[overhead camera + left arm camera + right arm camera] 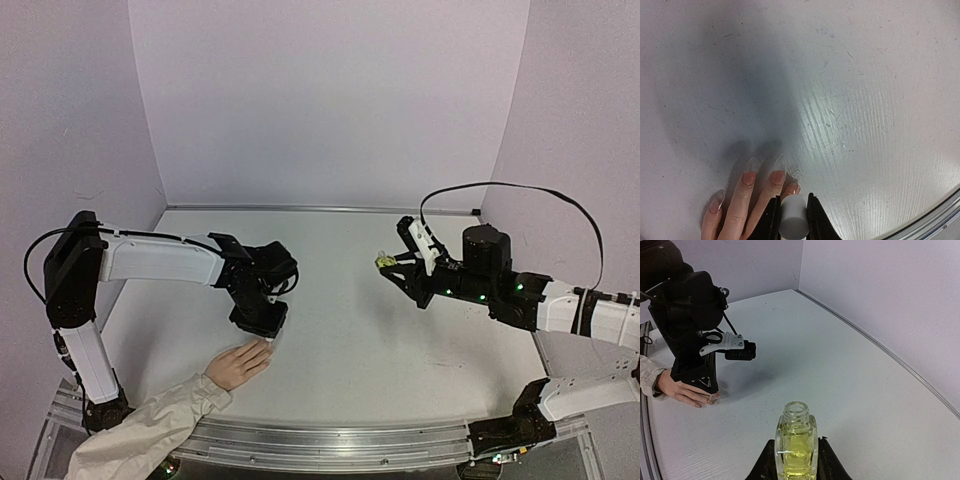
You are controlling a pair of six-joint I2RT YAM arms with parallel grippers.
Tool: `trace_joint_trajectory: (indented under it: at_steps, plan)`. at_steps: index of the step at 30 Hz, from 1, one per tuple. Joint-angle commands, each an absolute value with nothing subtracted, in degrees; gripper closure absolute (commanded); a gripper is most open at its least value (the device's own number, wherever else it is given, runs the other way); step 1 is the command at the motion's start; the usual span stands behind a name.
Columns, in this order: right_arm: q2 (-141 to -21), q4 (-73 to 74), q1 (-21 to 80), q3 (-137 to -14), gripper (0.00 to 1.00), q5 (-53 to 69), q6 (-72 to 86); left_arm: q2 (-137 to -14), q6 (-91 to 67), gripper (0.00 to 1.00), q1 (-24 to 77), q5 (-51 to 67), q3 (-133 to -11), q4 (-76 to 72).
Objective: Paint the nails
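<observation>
A pale peach hand (pixel 238 364) with a beige sleeve (pixel 150 430) lies flat at the near left of the table. Its long clear-tipped nails (pixel 777 167) point away from me in the left wrist view. My left gripper (pixel 268 340) is shut on a white cap (pixel 793 216) and holds it upright just above the fingertip (pixel 792 189) nearest my jaws. My right gripper (pixel 392 266) is shut on an uncapped yellow-green bottle (pixel 797 445), held above the table at the right. The bottle (pixel 383 262) also shows small in the top view.
The white table (pixel 360 330) is walled by lilac panels at the back and both sides. A metal rail (pixel 330 445) runs along the near edge. My left arm (pixel 690 330) stands over the hand in the right wrist view.
</observation>
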State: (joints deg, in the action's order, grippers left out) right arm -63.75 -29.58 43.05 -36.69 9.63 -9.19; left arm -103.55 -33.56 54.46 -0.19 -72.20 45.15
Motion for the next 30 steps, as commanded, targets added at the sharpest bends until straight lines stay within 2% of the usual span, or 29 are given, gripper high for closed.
trace_joint_trajectory:
  at_steps: [1, 30]
  plan:
    - [-62.75, -32.78, 43.07, -37.71, 1.0, 10.07, -9.16, -103.42, -33.93, 1.0, 54.71, -0.8, -73.29, 45.53]
    - [-63.28, -32.78, 43.07, -37.8, 1.0, 9.84, -9.3, -105.56, -33.43, 1.0, 54.76, -0.22, -74.07, 44.28]
